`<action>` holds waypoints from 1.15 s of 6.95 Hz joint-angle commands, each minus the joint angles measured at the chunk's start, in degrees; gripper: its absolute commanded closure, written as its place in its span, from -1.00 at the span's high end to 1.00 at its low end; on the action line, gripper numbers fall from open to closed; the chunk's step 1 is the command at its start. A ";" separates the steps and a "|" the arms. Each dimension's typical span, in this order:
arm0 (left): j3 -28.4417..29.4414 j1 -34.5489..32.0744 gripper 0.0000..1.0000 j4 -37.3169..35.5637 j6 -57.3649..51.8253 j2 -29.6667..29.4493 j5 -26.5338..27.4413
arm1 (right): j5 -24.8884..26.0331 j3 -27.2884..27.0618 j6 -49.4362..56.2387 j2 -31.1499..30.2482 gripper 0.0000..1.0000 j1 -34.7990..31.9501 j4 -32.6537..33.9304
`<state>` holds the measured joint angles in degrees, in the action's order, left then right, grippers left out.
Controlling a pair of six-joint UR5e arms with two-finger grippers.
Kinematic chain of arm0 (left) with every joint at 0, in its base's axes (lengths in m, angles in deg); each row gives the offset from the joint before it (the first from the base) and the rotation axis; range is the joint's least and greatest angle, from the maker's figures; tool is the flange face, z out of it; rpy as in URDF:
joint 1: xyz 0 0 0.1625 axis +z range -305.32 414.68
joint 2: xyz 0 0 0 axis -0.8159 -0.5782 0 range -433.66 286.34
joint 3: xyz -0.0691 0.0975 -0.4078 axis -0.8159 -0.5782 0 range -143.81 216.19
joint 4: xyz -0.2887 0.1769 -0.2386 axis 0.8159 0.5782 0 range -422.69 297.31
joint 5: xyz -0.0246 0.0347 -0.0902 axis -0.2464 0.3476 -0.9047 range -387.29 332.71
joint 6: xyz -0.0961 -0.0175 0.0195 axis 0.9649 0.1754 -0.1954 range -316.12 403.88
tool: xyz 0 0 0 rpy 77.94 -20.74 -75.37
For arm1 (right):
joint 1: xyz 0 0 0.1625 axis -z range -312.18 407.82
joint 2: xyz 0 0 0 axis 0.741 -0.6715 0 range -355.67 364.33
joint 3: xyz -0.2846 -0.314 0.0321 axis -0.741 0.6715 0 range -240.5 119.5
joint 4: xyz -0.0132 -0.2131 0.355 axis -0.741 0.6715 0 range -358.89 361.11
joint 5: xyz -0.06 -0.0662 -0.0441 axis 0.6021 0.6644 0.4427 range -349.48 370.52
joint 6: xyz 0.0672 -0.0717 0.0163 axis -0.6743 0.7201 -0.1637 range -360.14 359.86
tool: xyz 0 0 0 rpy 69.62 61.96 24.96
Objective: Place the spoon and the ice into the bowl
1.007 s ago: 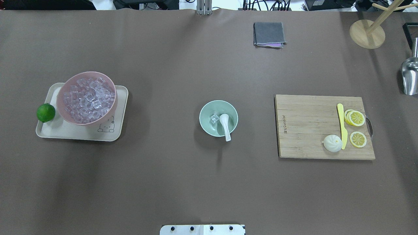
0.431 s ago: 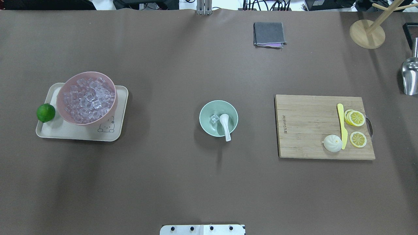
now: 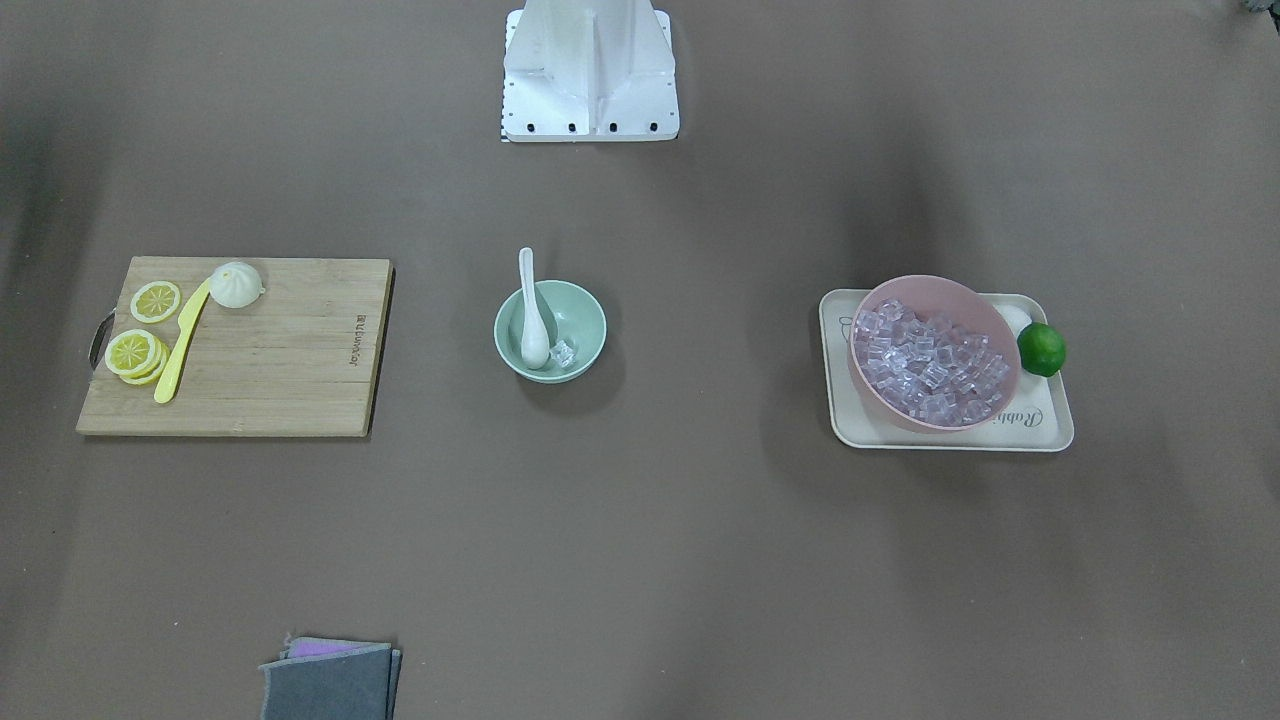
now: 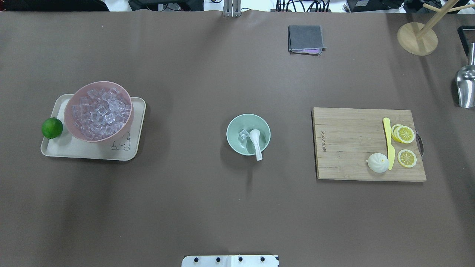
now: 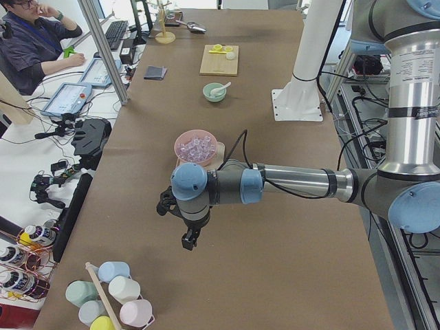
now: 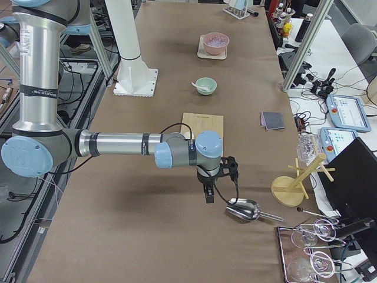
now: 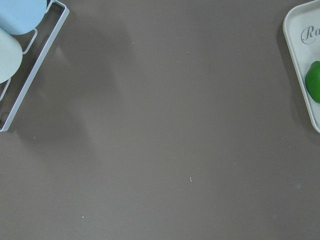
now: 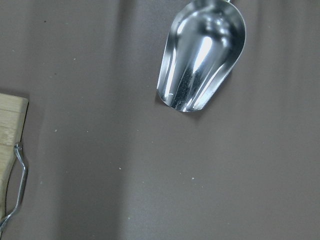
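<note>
The mint-green bowl (image 4: 248, 148) stands at the table's middle, also in the front-facing view (image 3: 585, 330). The white spoon (image 4: 256, 142) lies with its scoop in the bowl and its handle over the rim toward the robot. One clear ice cube (image 4: 243, 134) lies in the bowl beside the scoop. My left gripper (image 5: 189, 240) shows only in the exterior left view, far off at the table's left end; I cannot tell if it is open. My right gripper (image 6: 208, 196) shows only in the exterior right view, at the right end; I cannot tell its state.
A pink bowl (image 4: 98, 111) full of ice cubes stands on a beige tray (image 4: 126, 152) with a lime (image 4: 52, 128). A cutting board (image 4: 345, 148) holds a yellow knife (image 4: 388, 142), lemon slices and a bun. A metal scoop (image 8: 202, 55), grey cloth (image 4: 305, 38) and wooden stand (image 4: 417, 38) lie far right.
</note>
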<state>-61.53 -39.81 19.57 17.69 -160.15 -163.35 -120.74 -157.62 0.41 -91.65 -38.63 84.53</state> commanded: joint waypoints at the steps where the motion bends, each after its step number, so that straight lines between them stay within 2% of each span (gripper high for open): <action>1: -0.02 0.00 0.97 0.00 0.00 0.00 0.00 | -0.05 0.00 -0.02 0.00 1.00 0.31 -0.01; 8: -0.02 0.00 0.97 0.00 0.00 -0.09 0.00 | -0.05 0.09 -0.28 -0.09 1.00 1.89 -1.94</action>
<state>-61.54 -39.81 19.58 17.69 -160.22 -163.35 -120.79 -157.54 0.20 -91.73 -37.01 82.68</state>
